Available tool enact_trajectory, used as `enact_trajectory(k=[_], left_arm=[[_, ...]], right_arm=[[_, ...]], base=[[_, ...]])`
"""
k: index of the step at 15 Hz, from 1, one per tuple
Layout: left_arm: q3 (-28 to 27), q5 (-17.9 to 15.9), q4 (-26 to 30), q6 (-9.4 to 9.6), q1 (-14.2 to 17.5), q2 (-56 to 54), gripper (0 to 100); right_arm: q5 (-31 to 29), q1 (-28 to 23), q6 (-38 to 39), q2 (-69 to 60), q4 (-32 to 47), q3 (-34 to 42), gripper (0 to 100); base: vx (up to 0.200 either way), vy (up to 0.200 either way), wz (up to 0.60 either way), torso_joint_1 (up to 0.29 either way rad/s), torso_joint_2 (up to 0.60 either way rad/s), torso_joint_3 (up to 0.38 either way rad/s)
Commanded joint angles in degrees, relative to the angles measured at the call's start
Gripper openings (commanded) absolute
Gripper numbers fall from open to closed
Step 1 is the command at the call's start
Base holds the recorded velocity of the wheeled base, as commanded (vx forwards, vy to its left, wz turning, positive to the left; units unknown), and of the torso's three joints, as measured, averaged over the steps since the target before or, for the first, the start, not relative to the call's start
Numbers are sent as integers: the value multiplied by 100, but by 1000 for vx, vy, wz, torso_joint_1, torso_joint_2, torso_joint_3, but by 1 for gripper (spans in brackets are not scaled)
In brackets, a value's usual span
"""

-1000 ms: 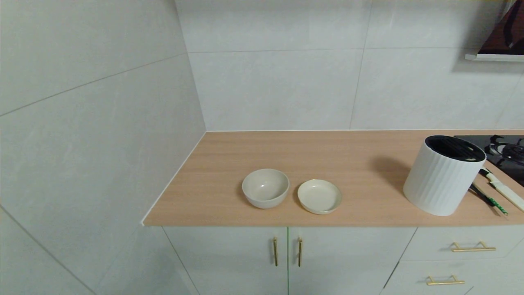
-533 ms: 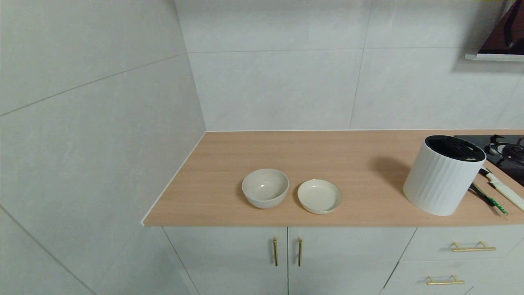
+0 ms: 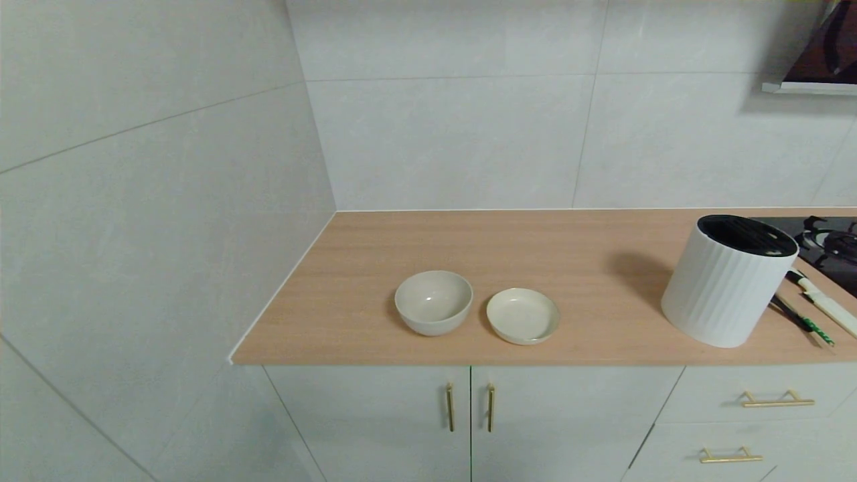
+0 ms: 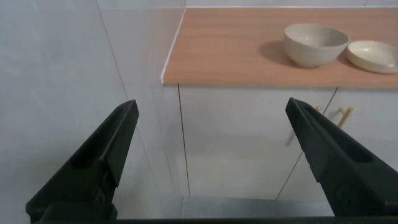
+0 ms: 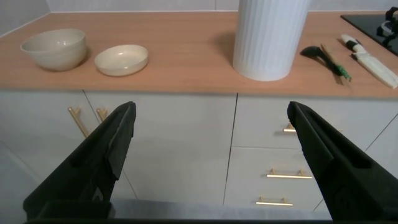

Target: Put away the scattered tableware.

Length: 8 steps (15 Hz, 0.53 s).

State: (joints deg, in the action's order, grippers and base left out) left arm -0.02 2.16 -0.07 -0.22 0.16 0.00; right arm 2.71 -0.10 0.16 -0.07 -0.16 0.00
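Plainly, both hands hang low in front of the cupboard doors, short of the table. The left hand has its fingers spread wide with nothing between them, and the right hand is likewise spread and empty. The bowl and the shallow dish sit just beside each other, apart, near the table's front edge, both upright. To the right stands a tall white ribbed holder with a dark slotted top. Beyond it lie a white-handled knife and a thin green-tipped utensil, close by the stove. The bowl and dish look like glazed ceramic, so I would expect them to be stiff, fairly heavy for their size, slick under the fingers and liable to chip or break if knocked or dropped. The bowl's rim looks like the best place to grip, one finger inside and one outside. The dish is low and flared, so its edge probably has to be pinched from the side with care. The knife is best taken by its handle. No label, brand or writing can be made out on any of these things.
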Motion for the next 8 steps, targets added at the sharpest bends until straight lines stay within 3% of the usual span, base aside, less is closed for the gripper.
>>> enact_trajectory(k=[1, 8], left_arm=[[2, 4, -1, -4, 2, 0, 100], [2, 4, -1, -4, 2, 0, 100]], right_arm=[[2, 1, -7, 7, -2, 0, 100], [2, 1, 2, 7, -2, 0, 100]], base=[[0, 0, 0, -178, 378, 198], [0, 0, 0, -233, 512, 272]])
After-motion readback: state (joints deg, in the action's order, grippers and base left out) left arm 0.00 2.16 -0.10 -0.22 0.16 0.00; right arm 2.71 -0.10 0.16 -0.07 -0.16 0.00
